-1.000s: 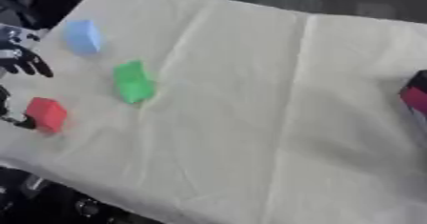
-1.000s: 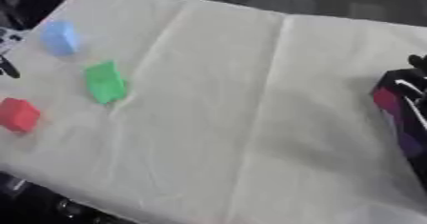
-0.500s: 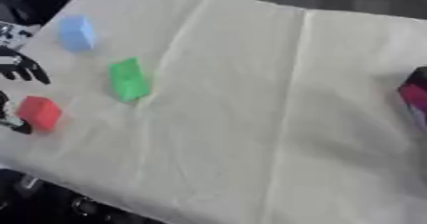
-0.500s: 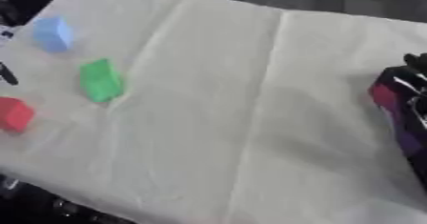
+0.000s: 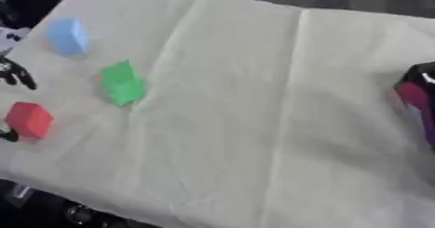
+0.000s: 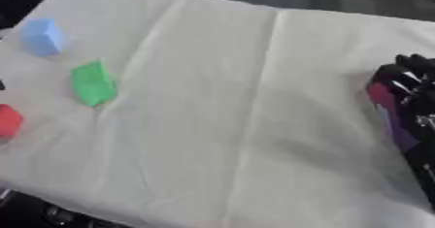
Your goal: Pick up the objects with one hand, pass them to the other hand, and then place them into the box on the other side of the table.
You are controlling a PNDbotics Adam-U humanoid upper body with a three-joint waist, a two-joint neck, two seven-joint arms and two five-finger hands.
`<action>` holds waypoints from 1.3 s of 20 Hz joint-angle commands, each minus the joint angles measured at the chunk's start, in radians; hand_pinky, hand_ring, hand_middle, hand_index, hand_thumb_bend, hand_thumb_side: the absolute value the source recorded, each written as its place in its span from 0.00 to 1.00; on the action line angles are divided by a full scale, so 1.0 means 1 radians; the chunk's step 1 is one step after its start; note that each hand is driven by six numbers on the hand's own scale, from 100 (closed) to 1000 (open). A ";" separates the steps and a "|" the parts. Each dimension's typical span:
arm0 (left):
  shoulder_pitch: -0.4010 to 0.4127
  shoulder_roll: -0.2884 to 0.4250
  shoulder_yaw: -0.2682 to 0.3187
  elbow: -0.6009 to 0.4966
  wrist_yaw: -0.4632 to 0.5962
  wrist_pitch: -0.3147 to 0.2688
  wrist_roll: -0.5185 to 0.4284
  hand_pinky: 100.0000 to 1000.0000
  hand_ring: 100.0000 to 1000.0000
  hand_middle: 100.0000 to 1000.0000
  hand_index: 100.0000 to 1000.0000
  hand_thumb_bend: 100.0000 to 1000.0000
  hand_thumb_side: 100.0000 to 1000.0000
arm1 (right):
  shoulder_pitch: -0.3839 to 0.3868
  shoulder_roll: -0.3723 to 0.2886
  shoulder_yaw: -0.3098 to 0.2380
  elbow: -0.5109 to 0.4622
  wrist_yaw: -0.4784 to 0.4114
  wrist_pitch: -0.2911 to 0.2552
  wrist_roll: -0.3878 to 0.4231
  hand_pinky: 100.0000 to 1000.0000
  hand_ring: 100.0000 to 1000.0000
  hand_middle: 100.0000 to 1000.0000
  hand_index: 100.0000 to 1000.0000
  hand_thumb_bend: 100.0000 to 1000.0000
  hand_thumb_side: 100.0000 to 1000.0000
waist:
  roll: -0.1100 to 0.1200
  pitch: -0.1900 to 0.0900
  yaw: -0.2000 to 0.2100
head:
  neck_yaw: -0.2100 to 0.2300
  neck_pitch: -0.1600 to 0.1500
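Three blocks lie on the cream cloth at the left: a light blue block (image 5: pixel 68 36) farthest back, a green block (image 5: pixel 122 83) in the middle, and a red block (image 5: pixel 30 119) nearest the front. My left hand (image 5: pixel 14 73) shows only as dark fingers at the left edge, spread and holding nothing, between the blue and red blocks. A dark part of it (image 5: pixel 7 134) sits right beside the red block. My right hand (image 6: pixel 408 72) is a dark blurred shape at the right edge, with a pink and purple patch (image 6: pixel 387 96) against it.
The cream cloth (image 5: pixel 255 101) covers the table, creased along its folds. The table's front edge runs across the lower left, with dark floor (image 5: pixel 51 207) beyond it. The dark mass at the right edge may include a box; I cannot make it out.
The whole picture has shifted slightly left, so the camera moved. The blocks lie as before. Less of my left hand shows at the left edge.
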 commanded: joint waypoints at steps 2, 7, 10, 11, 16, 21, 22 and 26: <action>-0.028 0.004 0.008 0.047 -0.057 -0.014 -0.005 0.90 0.90 0.83 0.81 0.71 0.00 | -0.006 0.000 -0.002 -0.004 0.015 0.001 0.004 1.00 1.00 1.00 1.00 0.00 0.53 | -0.012 0.005 -0.003 | 0.005 0.006; -0.047 -0.023 0.013 0.111 -0.079 -0.030 0.003 0.90 0.90 0.83 0.81 0.68 0.00 | -0.005 0.008 -0.002 0.000 0.024 0.003 0.004 1.00 1.00 1.00 1.00 0.00 0.54 | -0.015 0.008 -0.004 | 0.004 0.006; -0.057 -0.037 0.015 0.139 -0.094 -0.040 0.017 0.89 0.90 0.83 0.80 0.66 0.00 | -0.004 0.012 0.000 0.003 0.029 0.004 0.006 1.00 1.00 1.00 1.00 0.00 0.54 | -0.016 0.009 -0.004 | 0.001 0.006; -0.061 -0.042 0.015 0.147 -0.096 -0.043 0.023 0.89 0.89 0.82 0.80 0.65 0.00 | -0.004 0.014 0.000 0.003 0.031 0.004 0.007 1.00 1.00 1.00 1.00 0.00 0.55 | -0.016 0.009 -0.004 | 0.000 0.005; -0.070 -0.059 0.013 0.172 -0.085 -0.057 0.039 0.89 0.89 0.82 0.79 0.64 0.00 | -0.002 0.019 0.001 0.007 0.038 0.005 0.009 1.00 1.00 1.00 1.00 0.00 0.55 | -0.017 0.010 -0.006 | -0.003 0.005; -0.074 -0.062 0.006 0.181 -0.084 -0.067 0.022 0.89 0.89 0.82 0.78 0.62 0.00 | 0.000 0.025 0.003 0.015 0.049 0.009 0.012 1.00 1.00 1.00 1.00 0.00 0.56 | -0.015 0.010 -0.008 | -0.003 0.005; -0.075 -0.062 0.006 0.182 -0.087 -0.069 0.018 0.89 0.89 0.81 0.78 0.62 0.00 | 0.001 0.026 0.004 0.016 0.051 0.010 0.012 1.00 1.00 1.00 1.00 0.00 0.56 | -0.015 0.010 -0.009 | -0.003 0.005; -0.074 -0.059 0.007 0.188 -0.103 -0.074 -0.002 0.90 0.89 0.81 0.77 0.58 0.00 | 0.001 0.030 0.004 0.020 0.058 0.011 0.013 1.00 1.00 1.00 1.00 0.00 0.56 | -0.013 0.011 -0.010 | -0.005 0.005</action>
